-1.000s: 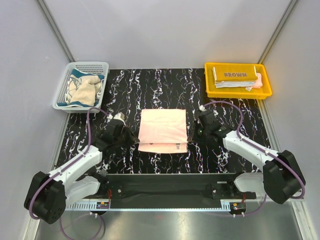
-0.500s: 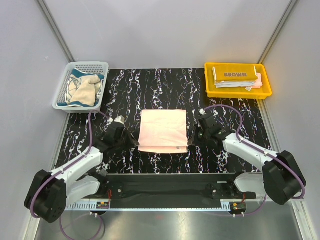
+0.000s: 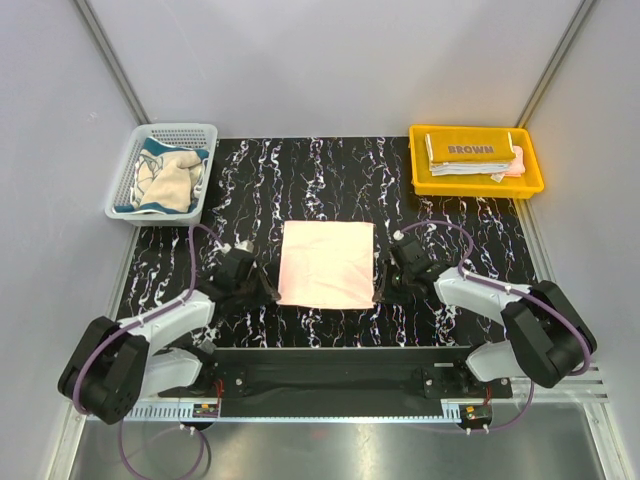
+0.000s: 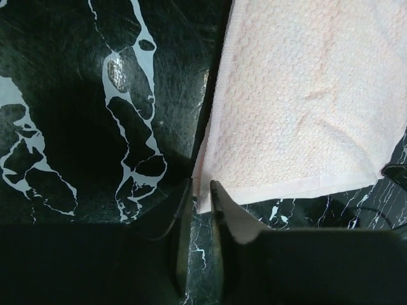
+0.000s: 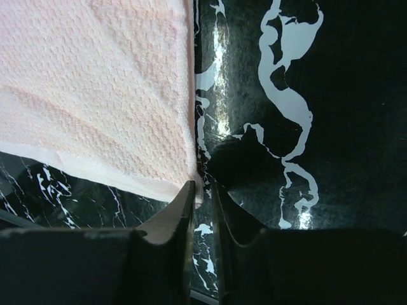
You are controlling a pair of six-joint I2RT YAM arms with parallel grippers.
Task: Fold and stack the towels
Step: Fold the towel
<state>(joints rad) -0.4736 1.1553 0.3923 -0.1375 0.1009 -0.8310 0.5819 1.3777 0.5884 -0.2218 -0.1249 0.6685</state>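
One word can be read, and it shows in the top view only: "BROWN". It is written in capital letters on the upper face of the folded towel (image 3: 470, 152) that lies on top of the pile in the yellow tray (image 3: 476, 188), at the far right corner of the worktop (image 3: 300, 180). The letters are dark grey-brown on a paler tan ground. They stand in one line that runs from left to right, parallel to the far edge of the worktop, and from this camera they read the right way up.
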